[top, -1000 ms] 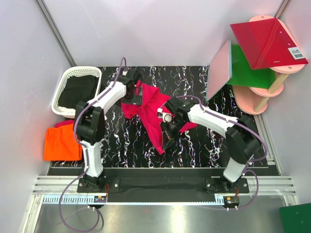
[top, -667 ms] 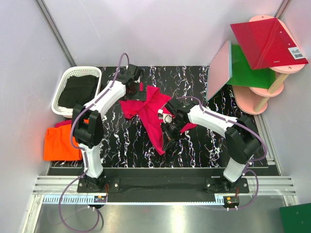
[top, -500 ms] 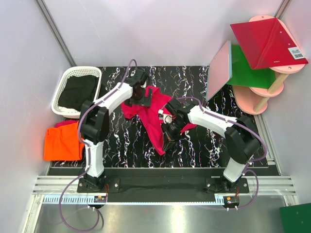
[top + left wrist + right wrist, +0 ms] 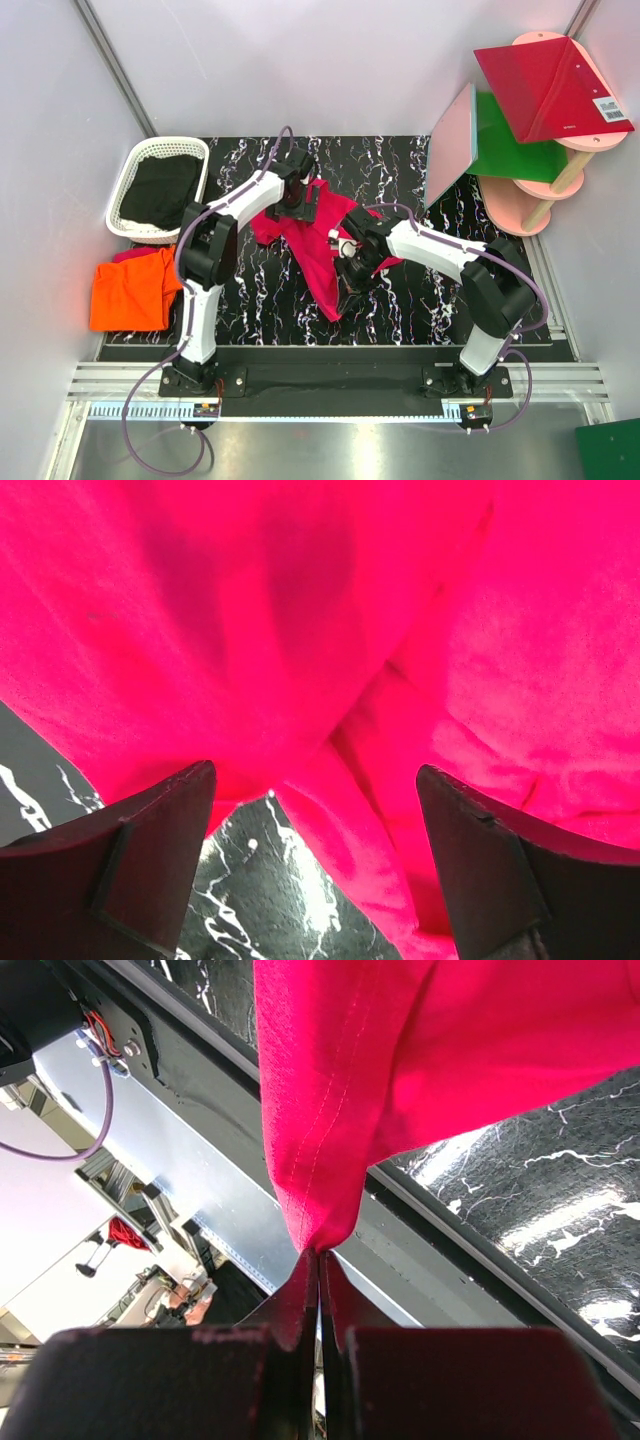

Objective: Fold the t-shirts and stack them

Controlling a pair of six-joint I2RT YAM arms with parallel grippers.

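Observation:
The hot pink t-shirt [image 4: 318, 245] lies crumpled on the black marbled table [image 4: 400, 160], with a long part trailing toward the near edge. My left gripper [image 4: 303, 203] is open just over the shirt's far part; in its wrist view the pink cloth [image 4: 330, 630] fills the frame between the spread fingers [image 4: 150, 840]. My right gripper [image 4: 350, 265] is shut on a fold of the pink shirt [image 4: 340, 1100] and holds it up off the table. The bright orange t-shirt [image 4: 128, 288] lies folded at the left, on the table's edge.
A white basket [image 4: 126, 186] with dark cloth stands at the far left. Stiff red [image 4: 550, 85] and green [image 4: 510, 140] panels sit on a pink stand at the far right, with a pale pink panel [image 4: 450, 140] leaning beside them.
My left gripper has swung right along the far side of the pink shirt, over its top part. My right gripper keeps its hold and has hardly moved.

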